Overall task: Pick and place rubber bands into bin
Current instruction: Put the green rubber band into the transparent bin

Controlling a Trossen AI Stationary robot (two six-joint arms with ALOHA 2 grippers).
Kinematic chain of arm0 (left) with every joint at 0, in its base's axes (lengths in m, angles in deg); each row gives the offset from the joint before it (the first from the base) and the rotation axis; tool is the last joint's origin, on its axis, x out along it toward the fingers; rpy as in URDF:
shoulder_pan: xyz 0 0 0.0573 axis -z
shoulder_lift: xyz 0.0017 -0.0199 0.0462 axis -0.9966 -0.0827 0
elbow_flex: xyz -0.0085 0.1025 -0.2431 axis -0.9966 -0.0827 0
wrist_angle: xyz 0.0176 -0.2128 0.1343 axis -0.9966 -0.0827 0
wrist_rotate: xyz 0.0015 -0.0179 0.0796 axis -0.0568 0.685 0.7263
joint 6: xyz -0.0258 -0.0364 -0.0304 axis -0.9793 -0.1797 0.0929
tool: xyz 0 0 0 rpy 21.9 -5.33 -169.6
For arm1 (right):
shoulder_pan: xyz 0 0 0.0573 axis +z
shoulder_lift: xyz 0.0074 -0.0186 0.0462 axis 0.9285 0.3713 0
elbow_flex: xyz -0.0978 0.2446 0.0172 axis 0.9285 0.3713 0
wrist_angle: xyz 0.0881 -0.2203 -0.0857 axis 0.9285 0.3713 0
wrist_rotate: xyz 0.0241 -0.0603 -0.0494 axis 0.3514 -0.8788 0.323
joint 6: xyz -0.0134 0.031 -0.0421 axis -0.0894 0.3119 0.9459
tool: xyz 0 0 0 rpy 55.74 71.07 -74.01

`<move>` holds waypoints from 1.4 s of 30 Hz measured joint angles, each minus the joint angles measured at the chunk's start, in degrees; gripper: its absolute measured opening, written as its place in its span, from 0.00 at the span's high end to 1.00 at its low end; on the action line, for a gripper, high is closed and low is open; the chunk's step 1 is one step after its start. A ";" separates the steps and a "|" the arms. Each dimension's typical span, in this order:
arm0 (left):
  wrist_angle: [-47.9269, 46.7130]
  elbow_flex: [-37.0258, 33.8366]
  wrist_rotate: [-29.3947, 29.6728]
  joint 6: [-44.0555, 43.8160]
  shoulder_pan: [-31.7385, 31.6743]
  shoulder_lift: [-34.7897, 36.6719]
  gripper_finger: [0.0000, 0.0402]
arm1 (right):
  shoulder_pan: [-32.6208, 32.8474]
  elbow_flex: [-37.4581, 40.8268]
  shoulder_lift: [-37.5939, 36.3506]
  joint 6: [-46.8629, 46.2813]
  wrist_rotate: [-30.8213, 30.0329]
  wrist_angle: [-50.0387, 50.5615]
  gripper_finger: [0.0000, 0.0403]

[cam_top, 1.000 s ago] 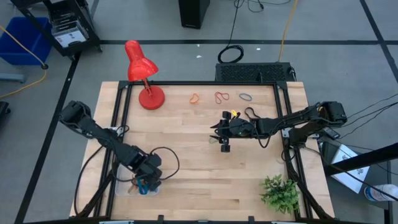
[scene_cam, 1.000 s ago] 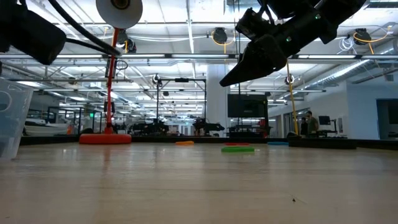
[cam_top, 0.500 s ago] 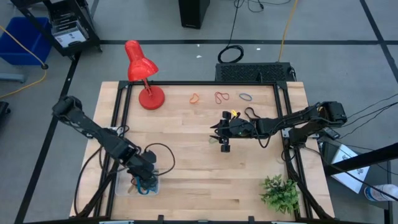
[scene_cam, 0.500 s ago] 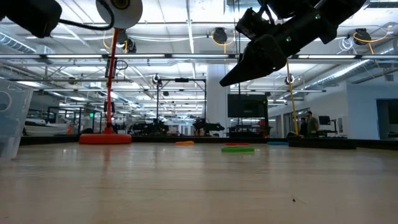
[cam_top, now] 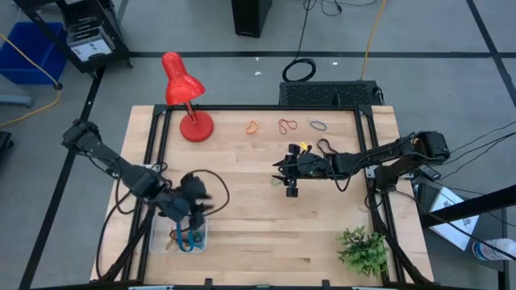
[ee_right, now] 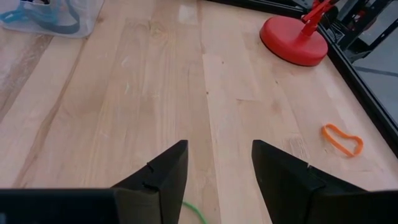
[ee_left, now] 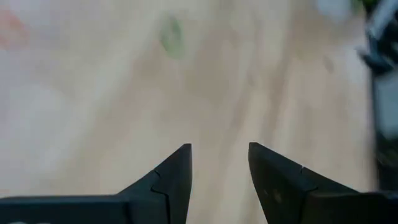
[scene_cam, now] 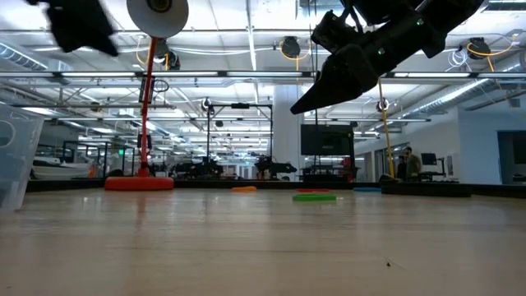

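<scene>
Left tool (cam_top: 193,201) hangs empty, fingers parted; right tool (cam_top: 291,184) poised mid-table, fingers apart, empty

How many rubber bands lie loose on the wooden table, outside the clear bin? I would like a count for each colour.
Orange rubber band: 1
Red rubber band: 1
Blue rubber band: 1
Green rubber band: 1
Total: 4

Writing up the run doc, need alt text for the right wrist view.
The right claw, open and empty, hovers over the wooden table. An orange rubber band lies ahead, near the red lamp base; the clear bin holds a blue band in the far corner.
</scene>
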 joint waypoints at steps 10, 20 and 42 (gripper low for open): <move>8.32 0.00 9.77 20.23 -6.21 0.16 0.59 | 0.00 0.00 0.00 -3.02 -0.03 2.02 0.58; 8.65 0.00 10.55 24.47 -9.86 0.09 0.59 | -3.37 0.00 0.00 -10.98 -2.14 10.09 0.62; 8.04 0.00 11.25 25.42 -12.50 0.09 0.59 | -4.24 15.17 0.00 -14.03 -3.09 -9.51 0.69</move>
